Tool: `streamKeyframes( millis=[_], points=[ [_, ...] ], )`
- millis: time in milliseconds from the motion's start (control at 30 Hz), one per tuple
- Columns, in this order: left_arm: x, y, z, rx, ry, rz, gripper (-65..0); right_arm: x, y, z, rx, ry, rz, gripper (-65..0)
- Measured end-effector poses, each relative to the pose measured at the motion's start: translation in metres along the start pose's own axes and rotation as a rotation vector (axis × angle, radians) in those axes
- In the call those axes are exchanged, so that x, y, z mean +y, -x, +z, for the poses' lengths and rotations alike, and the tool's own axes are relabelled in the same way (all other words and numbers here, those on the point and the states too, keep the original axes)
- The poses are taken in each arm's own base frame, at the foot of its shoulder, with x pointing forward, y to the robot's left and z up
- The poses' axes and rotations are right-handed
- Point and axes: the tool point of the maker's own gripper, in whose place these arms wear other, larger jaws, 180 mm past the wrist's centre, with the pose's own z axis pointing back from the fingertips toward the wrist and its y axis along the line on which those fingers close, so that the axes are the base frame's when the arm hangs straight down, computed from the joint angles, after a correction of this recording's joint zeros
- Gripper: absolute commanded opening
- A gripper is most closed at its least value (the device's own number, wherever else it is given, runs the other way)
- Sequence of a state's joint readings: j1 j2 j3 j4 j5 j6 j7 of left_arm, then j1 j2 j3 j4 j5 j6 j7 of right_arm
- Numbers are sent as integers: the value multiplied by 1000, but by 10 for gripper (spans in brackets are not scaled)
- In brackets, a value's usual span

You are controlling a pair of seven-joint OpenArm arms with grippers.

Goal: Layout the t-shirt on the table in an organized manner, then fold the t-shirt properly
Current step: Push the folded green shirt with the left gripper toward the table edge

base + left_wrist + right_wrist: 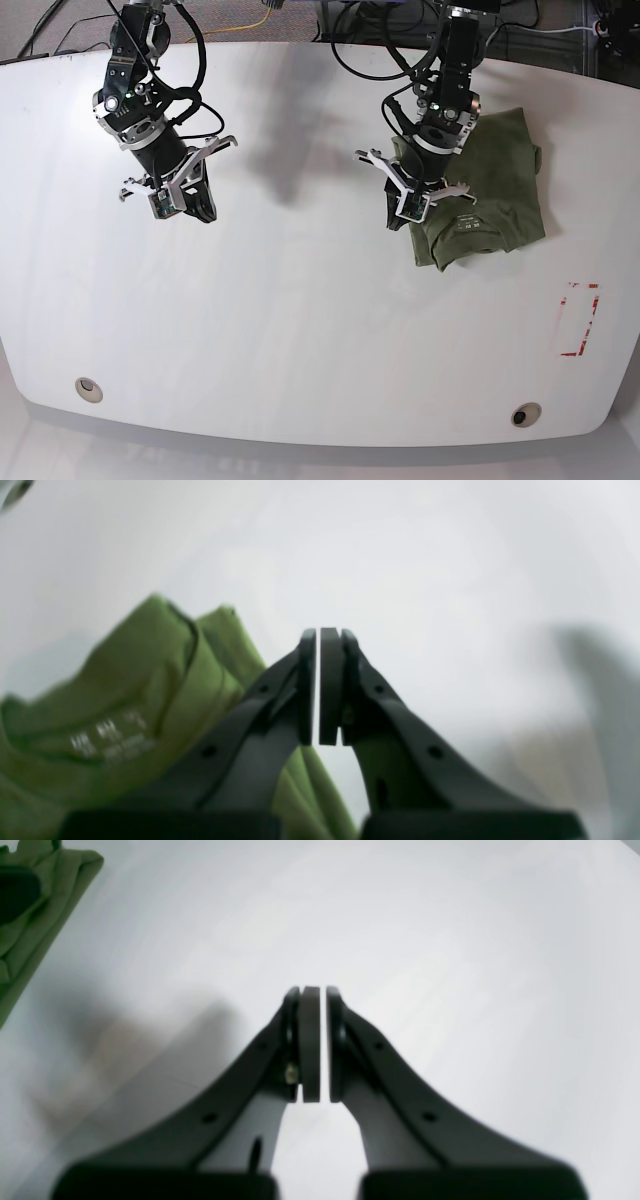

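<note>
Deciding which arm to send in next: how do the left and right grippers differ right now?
The left gripper hangs at the near edge of the t-shirt; the right gripper hangs over bare table, well away from the cloth. In the wrist views, green fabric fills the left gripper's lower left, while the right gripper sees only a corner of it far off. Both are shut and hold nothing.

The t-shirt (490,190) is laid folded on the bench (300,320), toward the base view's right rear. The left gripper (405,215) is held at its left edge; the right gripper (185,205) is well apart to the left.
</note>
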State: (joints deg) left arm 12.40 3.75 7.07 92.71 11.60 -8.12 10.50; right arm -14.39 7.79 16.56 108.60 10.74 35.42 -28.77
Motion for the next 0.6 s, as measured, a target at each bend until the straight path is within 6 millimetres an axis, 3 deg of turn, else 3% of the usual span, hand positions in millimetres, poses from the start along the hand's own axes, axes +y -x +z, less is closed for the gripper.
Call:
streamKeyframes(
  millis=[367, 467, 600],
  points=[
    [1, 41, -4, 99, -31, 22, -650, 0, 0, 0, 0, 0, 0, -636],
    [8, 56, -2, 136, -33, 9, -650, 0, 0, 0, 0, 0, 0, -636],
    [26, 60, 2, 135, -60, 4, -650, 0, 0, 0, 0, 0, 0, -636]
  ],
)
